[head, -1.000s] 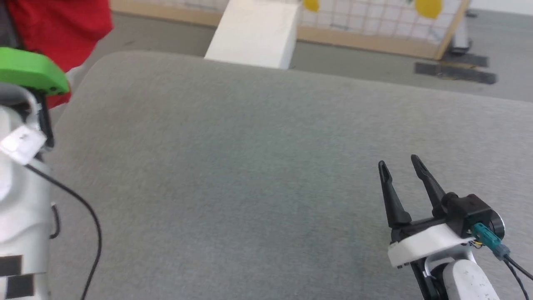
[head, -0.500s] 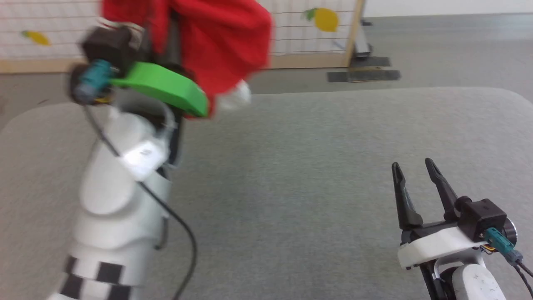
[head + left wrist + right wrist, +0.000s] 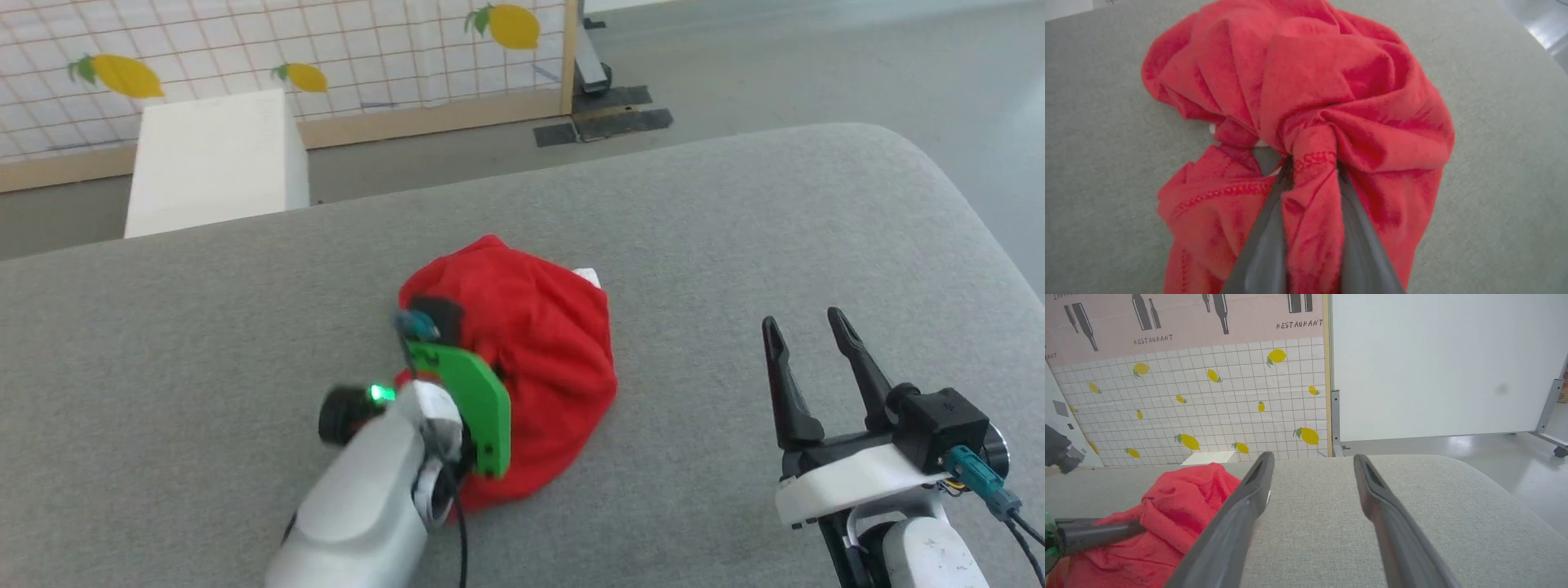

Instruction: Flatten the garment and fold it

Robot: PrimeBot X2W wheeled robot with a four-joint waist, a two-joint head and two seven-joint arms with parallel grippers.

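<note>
While in left end effector (image 3: 1313,163), garment (image 3: 1331,81) a crumpled red mound.

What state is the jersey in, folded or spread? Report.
Neither: the jersey lies bunched in a heap, a fold pinched in the left gripper.

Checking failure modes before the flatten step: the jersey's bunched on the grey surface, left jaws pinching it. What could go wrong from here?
1. The left gripper has its jaws shut on a thick twisted bunch of the garment, likely several layers; pulling may drag the whole heap rather than spread it.
2. The right gripper stands open, apart from the cloth; the heap hides most edges, so it may grab a mid-fold.
</note>
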